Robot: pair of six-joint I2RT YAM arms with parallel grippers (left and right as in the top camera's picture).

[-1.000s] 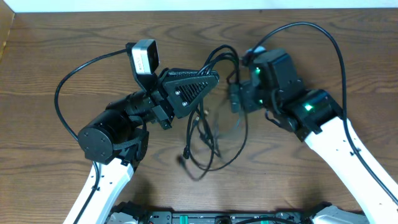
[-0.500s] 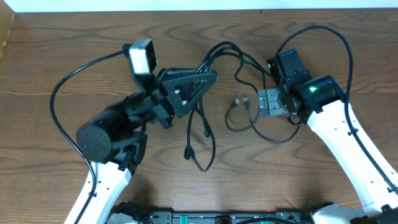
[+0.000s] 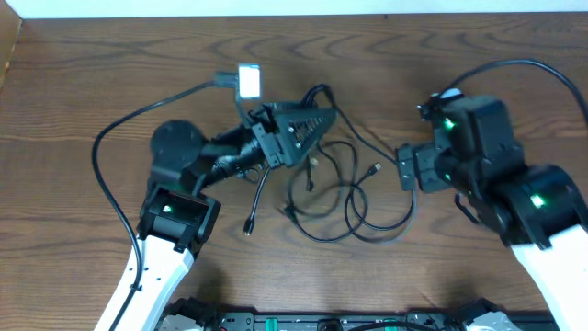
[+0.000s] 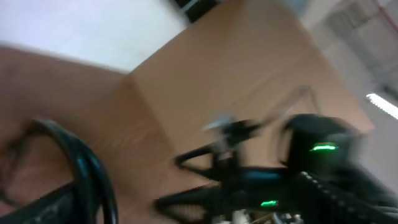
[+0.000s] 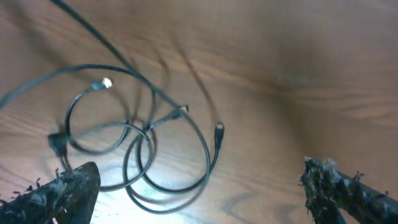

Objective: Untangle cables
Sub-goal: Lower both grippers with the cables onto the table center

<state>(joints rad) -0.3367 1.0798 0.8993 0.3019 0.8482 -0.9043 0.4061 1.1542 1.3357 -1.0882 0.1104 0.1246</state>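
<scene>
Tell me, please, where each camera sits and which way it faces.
Overhead: above the table, looking down at the cables, left arm and right arm.
Left wrist: on the left arm, blurred, facing the right arm.
Right wrist: looking down at the cables; its own open tool frames them.
Shared: overhead and right wrist both show the cables.

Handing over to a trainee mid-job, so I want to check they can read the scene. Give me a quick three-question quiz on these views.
1. True or false: the right fingers are shut.
2. Where do the cables lie? A: on the table between the two arms. B: in a box. C: draped over the right arm.
3. Which camera view is too blurred to show whether the left fingers grip anything?

Key: 1 false, they stand wide open with nothing between them. 2 A. 3 the left wrist view.
</scene>
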